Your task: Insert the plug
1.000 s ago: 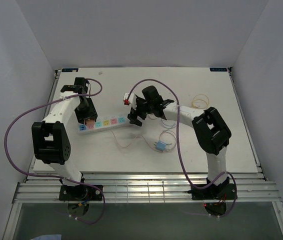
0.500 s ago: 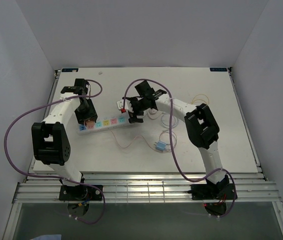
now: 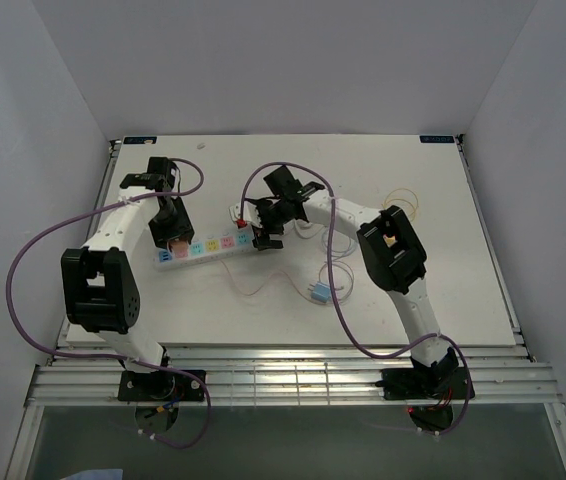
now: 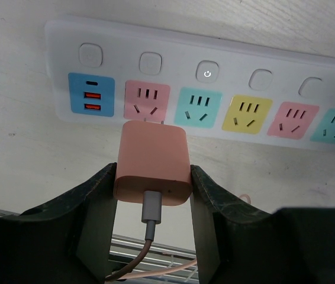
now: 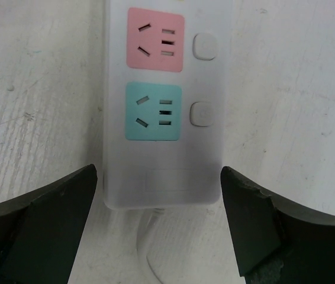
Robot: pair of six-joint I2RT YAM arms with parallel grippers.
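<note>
A salmon-pink plug [image 4: 152, 163] with a grey cable sits between the fingers of my left gripper [image 4: 154, 175], which is shut on it. Its front end is at the pink socket [image 4: 147, 102] of the white power strip [image 4: 173, 53], beside the blue USB block; I cannot see the prongs. From above, the left gripper [image 3: 175, 238] is over the strip's left end [image 3: 208, 244]. My right gripper [image 5: 158, 177] is open, its fingers on either side of the strip's cable end [image 5: 164, 171], apart from its sides. A teal socket [image 5: 153, 112] lies just beyond.
A small blue connector [image 3: 319, 291] with thin wires lies in front of the strip. Thin wire loops [image 3: 338, 245] and a yellow loop [image 3: 400, 205] lie to the right. Purple arm cables arch over the table. White walls close in the sides and back.
My right gripper has moved left and now straddles the right end of the power strip. The left gripper and plug have not moved.
</note>
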